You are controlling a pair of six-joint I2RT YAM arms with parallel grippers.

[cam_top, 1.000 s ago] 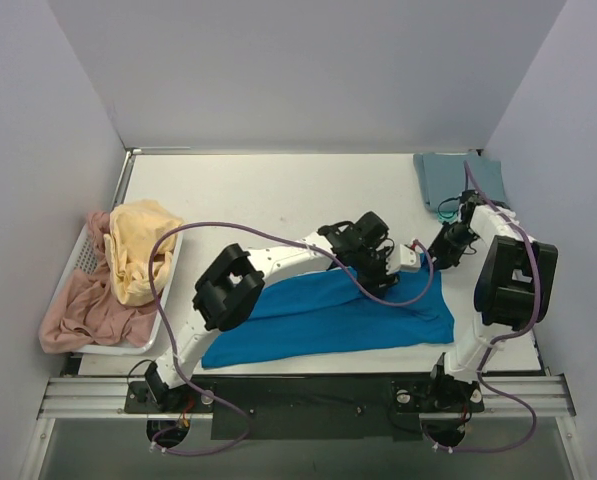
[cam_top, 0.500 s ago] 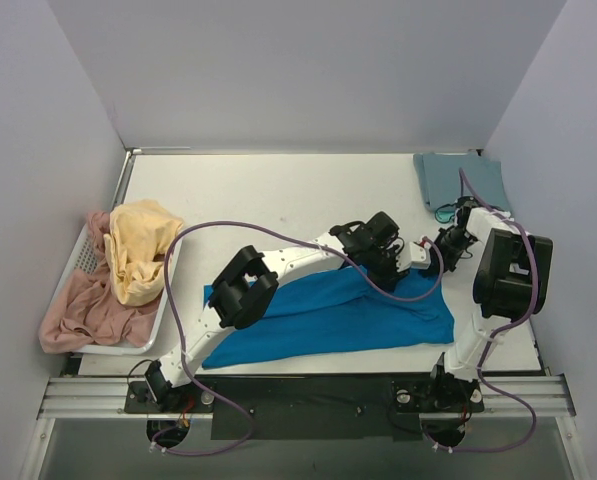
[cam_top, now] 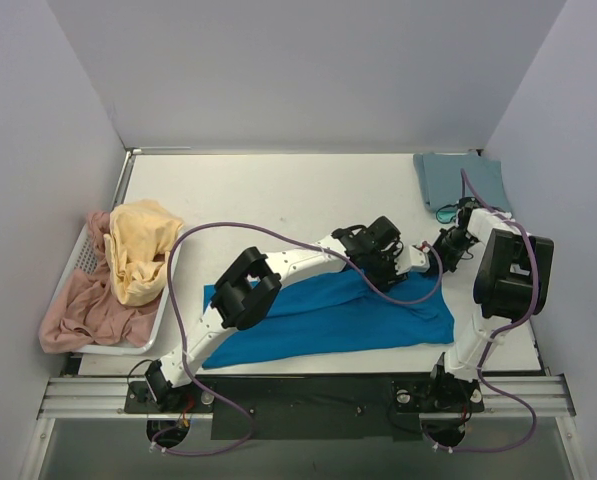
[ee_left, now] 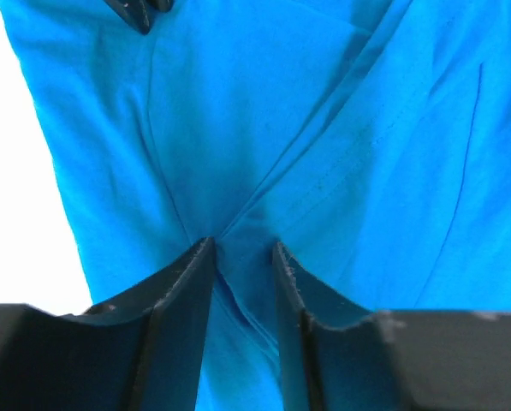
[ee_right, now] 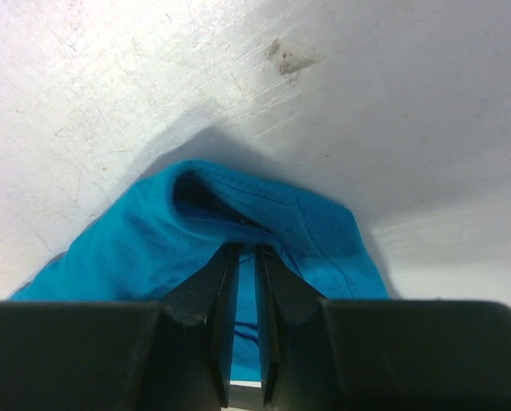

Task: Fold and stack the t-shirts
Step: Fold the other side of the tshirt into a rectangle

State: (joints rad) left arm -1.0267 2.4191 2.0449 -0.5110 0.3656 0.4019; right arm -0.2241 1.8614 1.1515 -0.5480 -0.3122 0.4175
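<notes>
White table (cam_top: 278, 190) carries everything. Across its near half lies the bright blue t-shirt (cam_top: 318, 315), a long rumpled band running from both grippers back toward the arm bases and off to the left gripper's left. Well off to that same side, a dusty pink t-shirt (cam_top: 83, 315) spills over a basket (cam_top: 82, 252), with a pale yellow t-shirt (cam_top: 138, 250) heaped on top. Beyond the right gripper, in the far right corner, sits a dull teal t-shirt (cam_top: 458, 178), folded flat. The left gripper (ee_left: 242, 248) is closing on a raised ridge of blue cloth between its dark fingers. Just beside it, the right gripper (ee_right: 246, 253) is slightly open at the blue shirt's hemmed edge, low over the tabletop.
</notes>
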